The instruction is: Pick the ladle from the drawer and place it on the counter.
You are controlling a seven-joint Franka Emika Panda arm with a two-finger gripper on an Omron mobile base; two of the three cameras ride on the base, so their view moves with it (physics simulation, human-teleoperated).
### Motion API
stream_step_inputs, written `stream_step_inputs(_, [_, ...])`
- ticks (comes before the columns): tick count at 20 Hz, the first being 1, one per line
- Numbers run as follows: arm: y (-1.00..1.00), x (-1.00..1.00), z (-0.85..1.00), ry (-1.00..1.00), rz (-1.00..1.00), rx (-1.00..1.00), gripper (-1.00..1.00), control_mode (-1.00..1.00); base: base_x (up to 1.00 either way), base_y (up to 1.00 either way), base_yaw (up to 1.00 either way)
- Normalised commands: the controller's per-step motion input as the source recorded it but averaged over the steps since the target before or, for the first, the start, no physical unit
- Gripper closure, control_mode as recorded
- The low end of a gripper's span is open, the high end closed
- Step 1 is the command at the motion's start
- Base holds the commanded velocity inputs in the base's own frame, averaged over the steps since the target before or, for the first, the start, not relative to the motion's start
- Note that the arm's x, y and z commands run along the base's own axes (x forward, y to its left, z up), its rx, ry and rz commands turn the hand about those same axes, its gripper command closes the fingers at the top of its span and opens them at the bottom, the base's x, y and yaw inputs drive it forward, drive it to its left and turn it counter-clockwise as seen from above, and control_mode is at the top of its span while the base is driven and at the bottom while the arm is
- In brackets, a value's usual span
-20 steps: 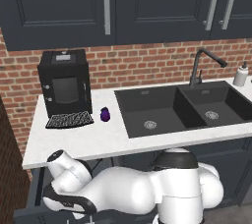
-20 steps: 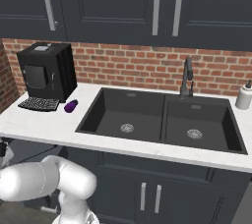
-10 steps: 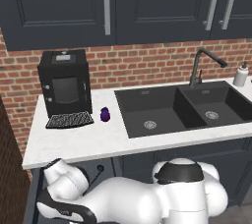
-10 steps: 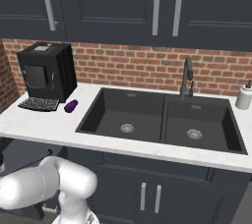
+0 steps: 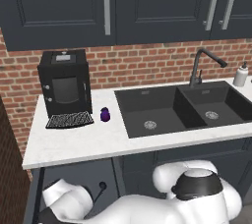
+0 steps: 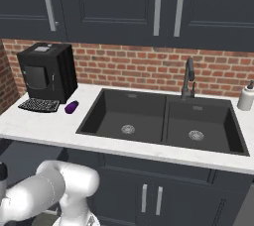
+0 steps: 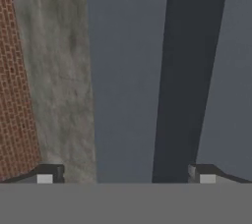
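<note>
The two-finger gripper is seen at the bottom of the hand view, jaws spread wide and empty, faced by dark blue-grey cabinet panels. The white speckled stone counter lies mid-frame.

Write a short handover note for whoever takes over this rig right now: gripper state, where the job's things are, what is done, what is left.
Gripper: open, nothing between the fingertips, held low below the counter at its left end, facing dark cabinet panels and a strip of grey floor.
Ladle: a slim dark rod with a small round end under the counter's left end may be it; too small to tell.
Drawer: cannot tell where it is or whether it is open.
Counter: carries the coffee machine, a small purple object and the sink.
Done: nothing held or placed.
Left: grasp the ladle, lift it, set it on the counter.
</note>
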Motion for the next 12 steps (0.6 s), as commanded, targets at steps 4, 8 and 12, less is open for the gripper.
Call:
stream_step_inputs(4, [-0.04,-0.86,0.87,-0.13,-0.30,0.01,-1.00,-1.00,0.00,0.00,0.00])
stream_step_inputs(8, [-0.03,-0.11,1.00,-0.21,-0.42,0.00,-1.00,-1.00,0.00,0.00,0.00])
stream_step_inputs(12, [-0.42,0.05,1.00,-0.20,-0.49,0.00,-1.00,-1.00,0.00,0.00,0.00])
